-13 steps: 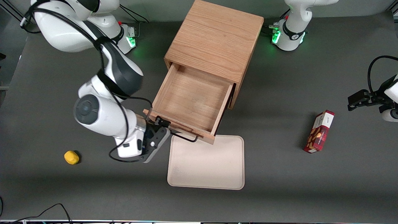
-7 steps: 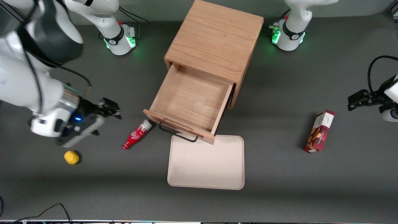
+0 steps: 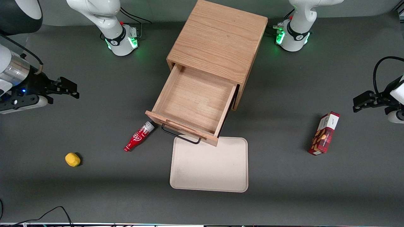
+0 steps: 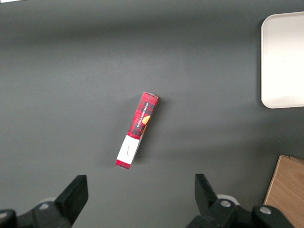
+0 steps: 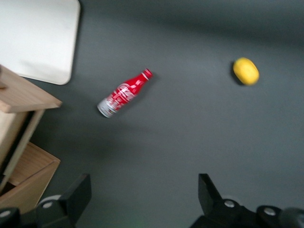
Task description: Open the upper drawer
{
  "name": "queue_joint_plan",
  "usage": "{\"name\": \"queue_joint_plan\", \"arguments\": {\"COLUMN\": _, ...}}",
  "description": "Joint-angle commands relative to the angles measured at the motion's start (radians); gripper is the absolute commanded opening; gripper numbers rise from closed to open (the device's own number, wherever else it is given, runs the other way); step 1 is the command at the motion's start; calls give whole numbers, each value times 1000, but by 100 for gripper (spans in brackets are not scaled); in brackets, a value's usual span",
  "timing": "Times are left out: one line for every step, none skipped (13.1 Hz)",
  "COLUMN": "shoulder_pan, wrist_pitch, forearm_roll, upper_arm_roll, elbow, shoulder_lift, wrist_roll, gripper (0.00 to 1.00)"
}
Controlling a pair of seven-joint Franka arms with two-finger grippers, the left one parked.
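We see the upper drawer [image 3: 197,104] pulled well out of the cabinet [image 3: 217,41], far from our gripper [image 3: 68,87], which hangs spread wide and empty toward the working arm's end. We judge it rigid, light, sliding easily; the thin wire handle [image 3: 180,136] is the grasp point.

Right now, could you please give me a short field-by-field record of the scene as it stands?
upper drawer: pulled out, empty inside
handle: free, nothing gripping it
gripper: open, toward the working arm's end of the table, apart from the cabinet
bottle: lying on the table beside the drawer front
tray: in front of the drawer
lemon: nearer the camera than the gripper
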Motion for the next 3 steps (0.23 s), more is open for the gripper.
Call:
{"name": "queue_joint_plan", "arguments": {"shoulder_pan": -10, "wrist_pitch": 22, "forearm_roll": 21, "upper_arm_roll": -3, "elbow": -58, "shoulder_lift": -37, "wrist_roll": 35, "gripper": 100}}
{"name": "queue_joint_plan", "arguments": {"shoulder_pan": -8, "wrist_pitch": 19, "forearm_roll": 19, "upper_arm_roll": -3, "elbow": -52, "shoulder_lift": -37, "wrist_roll": 36, "gripper": 100}}
{"name": "queue_joint_plan", "arguments": {"shoulder_pan": -8, "wrist_pitch": 19, "forearm_roll": 18, "upper_arm_roll": -3, "elbow": -51, "shoulder_lift": -37, "wrist_roll": 36, "gripper": 100}}
